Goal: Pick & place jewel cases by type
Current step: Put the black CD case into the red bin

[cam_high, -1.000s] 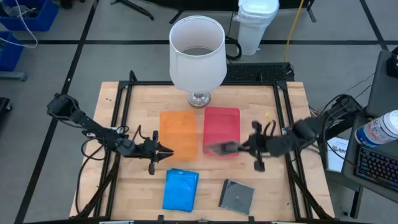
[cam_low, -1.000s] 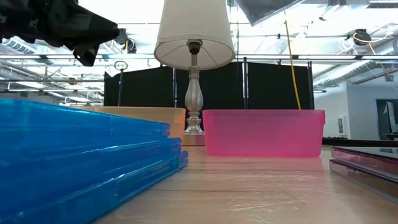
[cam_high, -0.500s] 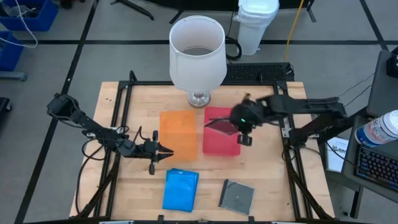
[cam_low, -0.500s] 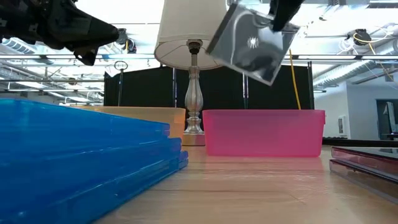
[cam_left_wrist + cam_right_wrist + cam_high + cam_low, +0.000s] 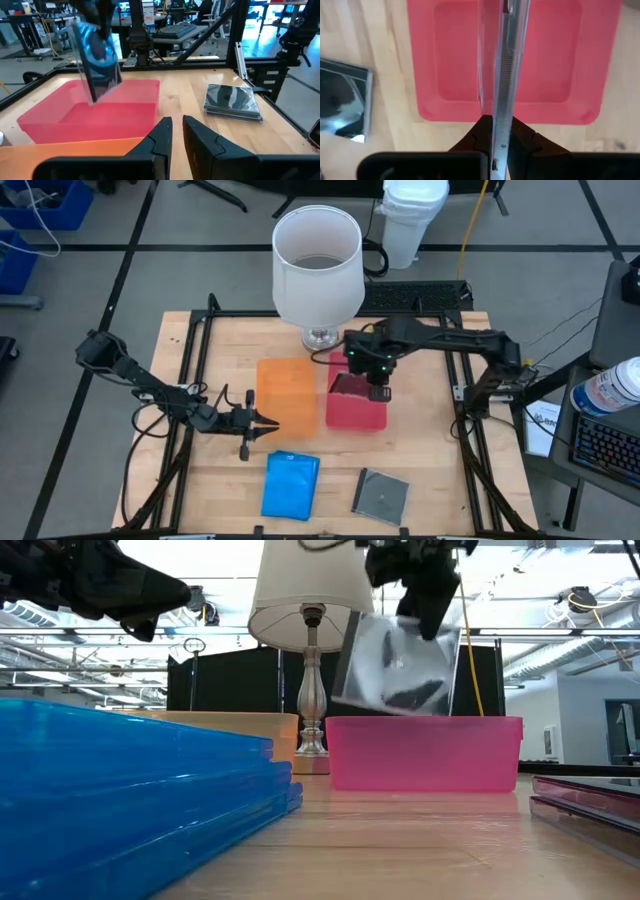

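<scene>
Wooden table (image 5: 420, 460) w/ black frame. 1 white lamp (image 5: 317, 265) at its far edge, centre. 2 trays side by side in the middle: 1 orange tray (image 5: 287, 394) toward the left arm's side, 1 red tray (image 5: 360, 408) toward the right arm's side.

Jewel cases: 1 blue stack (image 5: 290, 485) at the near edge, in front of the orange tray; low view shows approx 3 blue cases in it, exact no. hard to tell. 1 grey/clear stack (image 5: 380, 495) at the near edge in front of the red tray; looks like 2 cases in the low view. 1 more grey/clear case (image 5: 395, 665) is in the air, held nearly upright on edge over the red tray, its lower edge about level w/ the tray rim in the low view.

Right gripper (image 5: 372, 375) above the red tray, fingers clamped on that airborne case's top edge. Left gripper (image 5: 262, 424) hovers just beside the orange tray's near corner, fingers nearly together, nothing between them.
</scene>
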`<action>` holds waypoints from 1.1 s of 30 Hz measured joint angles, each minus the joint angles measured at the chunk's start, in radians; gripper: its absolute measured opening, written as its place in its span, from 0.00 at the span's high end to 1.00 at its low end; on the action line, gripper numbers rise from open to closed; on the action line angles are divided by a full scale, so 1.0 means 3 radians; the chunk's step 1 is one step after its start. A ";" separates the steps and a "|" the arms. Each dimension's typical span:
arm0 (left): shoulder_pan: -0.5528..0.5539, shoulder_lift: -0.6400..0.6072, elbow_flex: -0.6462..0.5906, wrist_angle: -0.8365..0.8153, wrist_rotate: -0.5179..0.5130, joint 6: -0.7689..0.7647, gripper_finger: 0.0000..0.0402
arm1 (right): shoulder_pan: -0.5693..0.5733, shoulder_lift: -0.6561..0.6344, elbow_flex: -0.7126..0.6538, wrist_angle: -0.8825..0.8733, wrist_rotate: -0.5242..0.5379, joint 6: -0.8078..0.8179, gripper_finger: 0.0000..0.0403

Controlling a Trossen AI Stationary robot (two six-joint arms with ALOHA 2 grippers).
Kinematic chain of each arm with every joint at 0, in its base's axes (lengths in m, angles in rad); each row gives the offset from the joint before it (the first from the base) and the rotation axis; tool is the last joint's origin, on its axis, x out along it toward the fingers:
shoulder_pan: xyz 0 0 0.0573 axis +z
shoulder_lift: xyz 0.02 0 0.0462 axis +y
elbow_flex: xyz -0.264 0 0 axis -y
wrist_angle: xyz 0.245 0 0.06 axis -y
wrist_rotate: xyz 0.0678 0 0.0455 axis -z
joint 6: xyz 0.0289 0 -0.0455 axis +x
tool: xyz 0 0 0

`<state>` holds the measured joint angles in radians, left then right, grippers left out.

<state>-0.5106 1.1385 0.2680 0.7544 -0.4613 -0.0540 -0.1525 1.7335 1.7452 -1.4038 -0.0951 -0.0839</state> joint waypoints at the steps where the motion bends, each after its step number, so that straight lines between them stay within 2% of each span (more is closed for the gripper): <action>1: 0.0000 0.0000 0.0000 -0.0001 0.0036 -0.0001 0.87 | -0.0015 0.0050 -0.0002 0.0000 -0.0056 -0.0034 0.94; 4: -0.0008 0.0000 0.0000 -0.0001 0.0083 -0.0001 0.87 | -0.0023 0.0205 -0.0002 0.0015 -0.0210 -0.0132 0.95; 15: -0.0128 0.0000 0.0001 0.0011 0.0086 0.0013 0.87 | -0.0011 0.0579 -0.0007 0.0036 -0.0340 -0.0349 0.95; 24: -0.0222 0.0000 0.0001 0.0013 0.0086 0.0025 0.87 | -0.0018 0.0592 -0.0014 0.0117 -0.0391 -0.0472 0.95; 33: -0.0272 0.0000 0.0001 0.0018 0.0075 0.0111 0.87 | -0.0023 0.0576 -0.0440 0.0234 -0.0405 -0.0493 0.95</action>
<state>-0.5922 1.1385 0.2684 0.7597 -0.4387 -0.0208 -0.1593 1.9064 1.6133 -1.3336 -0.2165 -0.2317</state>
